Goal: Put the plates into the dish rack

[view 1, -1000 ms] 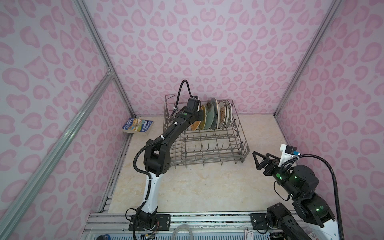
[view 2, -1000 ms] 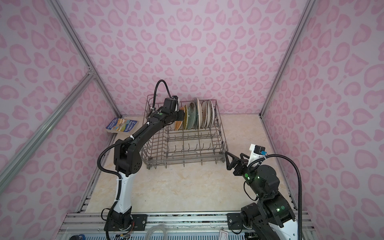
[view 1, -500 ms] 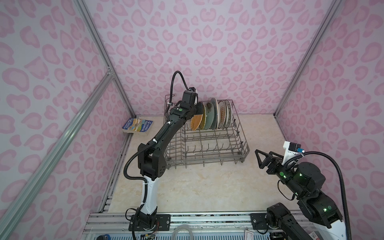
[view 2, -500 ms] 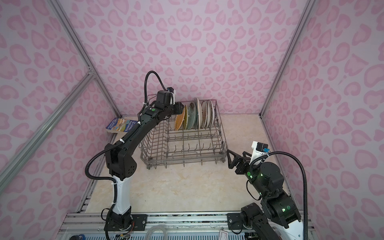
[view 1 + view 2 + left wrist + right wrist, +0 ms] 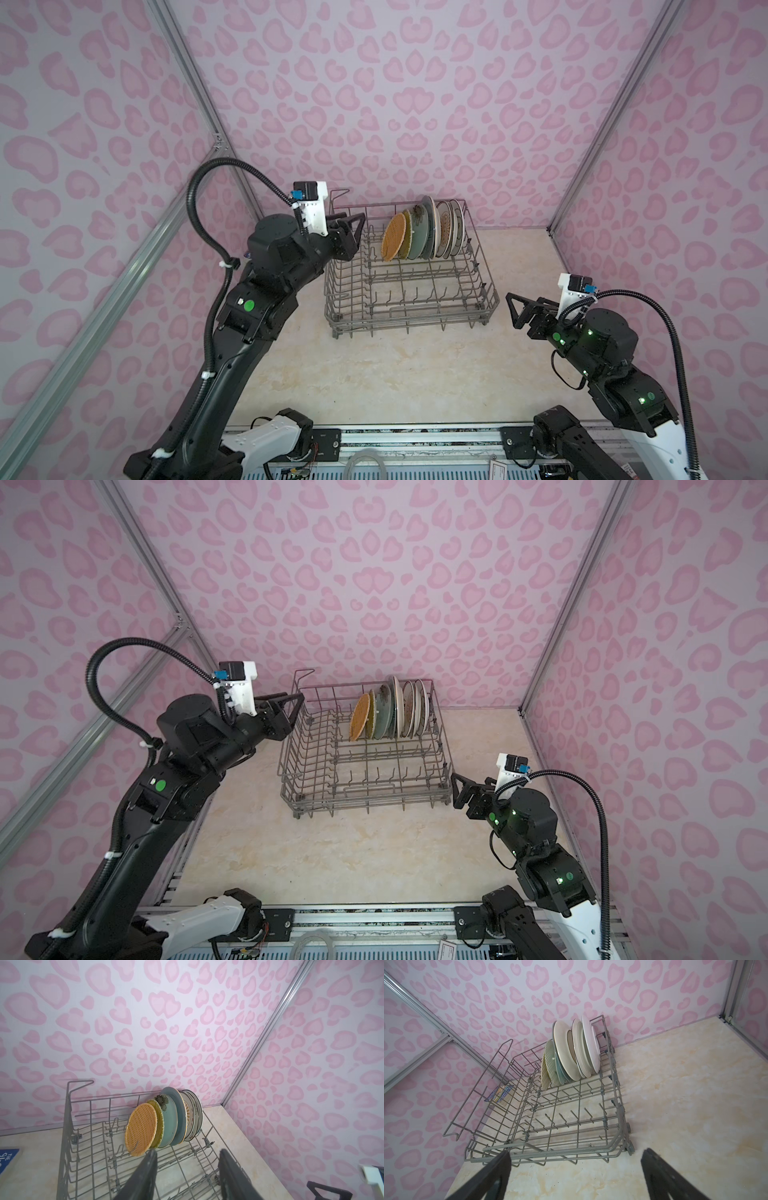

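Several plates [image 5: 419, 232] stand on edge in a row at the far right corner of the dish rack [image 5: 409, 322], orange plate [image 5: 393, 242] leftmost; left gripper [image 5: 360, 225], half parted and empty, hovers over the rack's far left edge; right gripper [image 5: 513, 311], wide apart, empty, beside its near right corner

The dish rack [image 5: 550, 1147] sits on the marble tabletop [image 5: 685, 1095], plates [image 5: 566, 1047] standing on edge in its far row. The right gripper [image 5: 576, 1154] has its jaws wide apart and empty.
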